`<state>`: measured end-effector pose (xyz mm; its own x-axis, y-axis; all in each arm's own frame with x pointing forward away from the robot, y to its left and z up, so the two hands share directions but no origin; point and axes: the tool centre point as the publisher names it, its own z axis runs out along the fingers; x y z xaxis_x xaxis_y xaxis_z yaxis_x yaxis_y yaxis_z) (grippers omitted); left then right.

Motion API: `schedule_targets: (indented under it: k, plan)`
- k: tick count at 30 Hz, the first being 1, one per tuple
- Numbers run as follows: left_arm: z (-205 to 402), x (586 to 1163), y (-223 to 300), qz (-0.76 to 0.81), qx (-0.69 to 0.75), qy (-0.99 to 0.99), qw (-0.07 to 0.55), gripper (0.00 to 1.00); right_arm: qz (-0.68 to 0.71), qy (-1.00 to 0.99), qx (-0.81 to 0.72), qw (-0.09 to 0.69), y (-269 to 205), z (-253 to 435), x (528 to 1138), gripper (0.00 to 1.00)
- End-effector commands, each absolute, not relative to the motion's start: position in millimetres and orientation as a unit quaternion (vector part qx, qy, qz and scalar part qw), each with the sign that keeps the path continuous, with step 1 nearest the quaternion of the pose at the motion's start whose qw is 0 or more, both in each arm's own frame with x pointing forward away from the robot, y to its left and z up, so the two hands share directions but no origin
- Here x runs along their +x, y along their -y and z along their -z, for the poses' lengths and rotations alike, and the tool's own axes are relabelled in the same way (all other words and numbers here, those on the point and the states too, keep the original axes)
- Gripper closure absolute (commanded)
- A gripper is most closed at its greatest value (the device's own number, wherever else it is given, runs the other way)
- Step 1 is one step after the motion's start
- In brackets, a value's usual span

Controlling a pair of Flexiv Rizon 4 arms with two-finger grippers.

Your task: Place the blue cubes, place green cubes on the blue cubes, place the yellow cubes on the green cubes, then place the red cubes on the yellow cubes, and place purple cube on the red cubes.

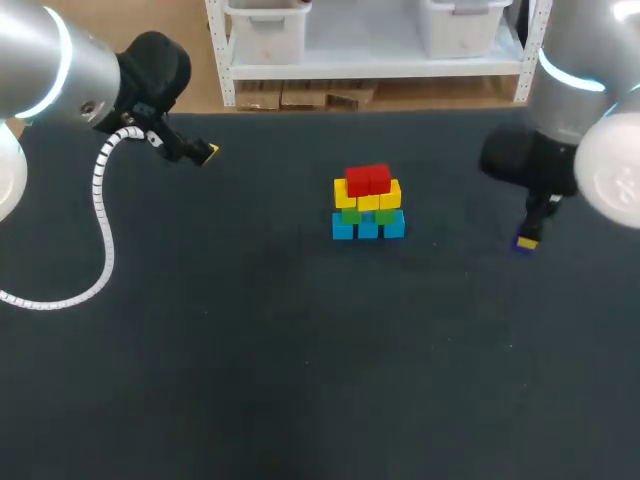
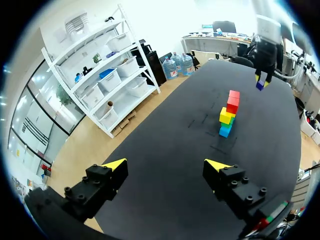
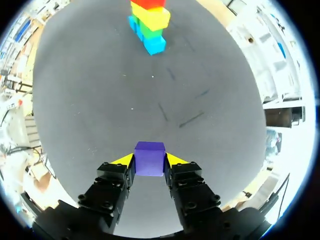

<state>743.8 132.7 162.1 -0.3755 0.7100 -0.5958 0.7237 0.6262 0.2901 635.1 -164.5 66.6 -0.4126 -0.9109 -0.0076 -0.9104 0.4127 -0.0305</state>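
Note:
A stepped stack of cubes point(image 1: 368, 203) stands mid-table: blue at the bottom, green above, then yellow, with red cubes point(image 1: 367, 180) on top. It also shows as a stack point(image 2: 228, 114) far ahead in the left wrist view and as a stack point(image 3: 149, 22) ahead of the right fingers. My right gripper point(image 3: 149, 160) is shut on the purple cube point(image 3: 149, 158), held well above the table to the right of the stack; the purple cube point(image 1: 526, 242) peeks out under the yellow tips. My left gripper point(image 2: 166, 167) hangs open and empty over the table's far left.
Dark table surface point(image 1: 250, 350) lies bare around the stack. A white coiled cable point(image 1: 100, 215) hangs from my left arm over the table's left part.

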Motion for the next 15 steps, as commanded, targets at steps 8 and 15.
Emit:
schedule_targets:
  k: [8, 15]
  plan:
    - [-162.2, 744.7, -134.7, 0.013, 0.435, -0.828, 0.354, 0.00, -0.001, -0.801, -0.597, 0.045, 150.6, -128.0, 629.7, 0.90]
    - [-162.2, 744.7, -134.7, 0.013, 0.435, -0.828, 0.354, 0.00, 0.026, -0.757, -0.651, 0.041, 117.4, -158.9, 640.2, 0.90]
